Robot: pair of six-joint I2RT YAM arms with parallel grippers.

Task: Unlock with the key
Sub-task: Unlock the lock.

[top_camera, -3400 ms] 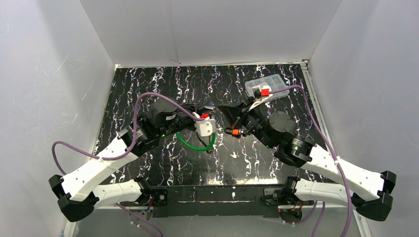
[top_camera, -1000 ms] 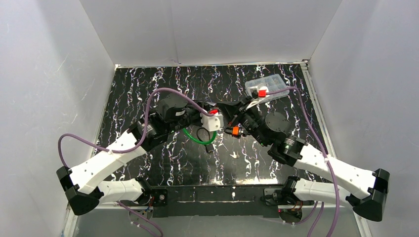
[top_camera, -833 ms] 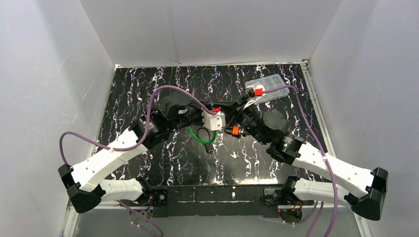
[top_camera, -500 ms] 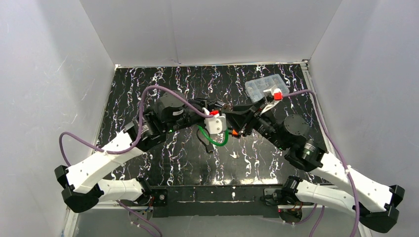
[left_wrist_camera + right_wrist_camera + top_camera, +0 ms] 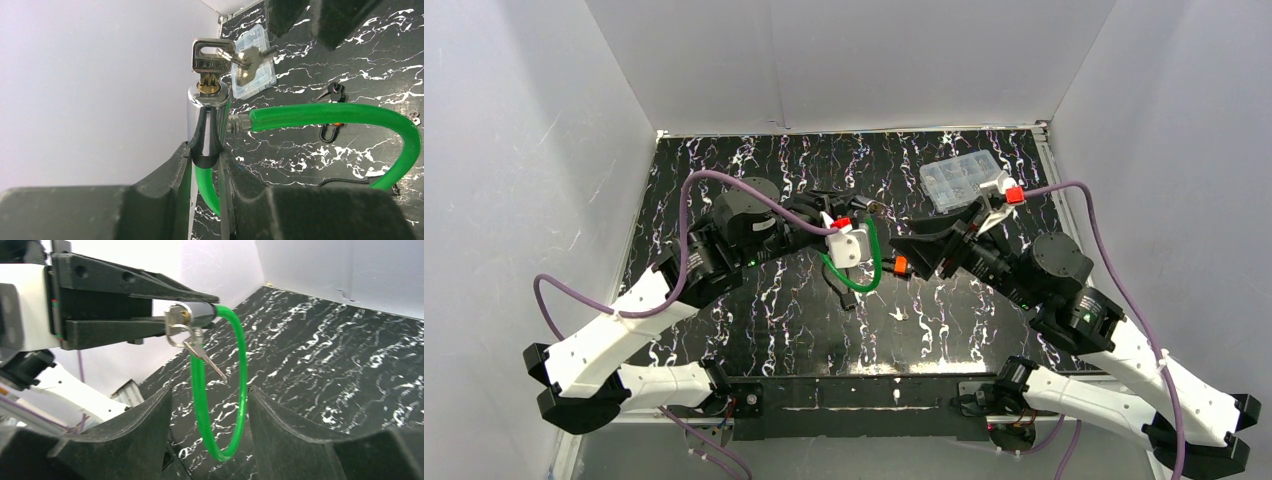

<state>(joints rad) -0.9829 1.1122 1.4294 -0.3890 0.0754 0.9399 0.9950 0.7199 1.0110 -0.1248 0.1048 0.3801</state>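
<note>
Two keys [image 5: 212, 55]: one in lock [image 5: 207, 117], spare dangling, ahead of right fingers [image 5: 125, 440]
Left gripper [image 5: 205, 150]: clenched on lock
Right gripper [image 5: 210, 395]: spread, empty

The top camera overlooks the black marbled bench [image 5: 754, 170] from its near edge; both wrist cameras closely face the green cable lock [image 5: 325, 114].

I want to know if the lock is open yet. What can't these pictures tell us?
Left wrist view: the left gripper hides the lower half of the lock and one end of the green cable, so whether it is unlocked cannot be told.
The clear box: contents too small from the top; the keys partly cover it from the left wrist.
The small dark items: too small to name.
</note>
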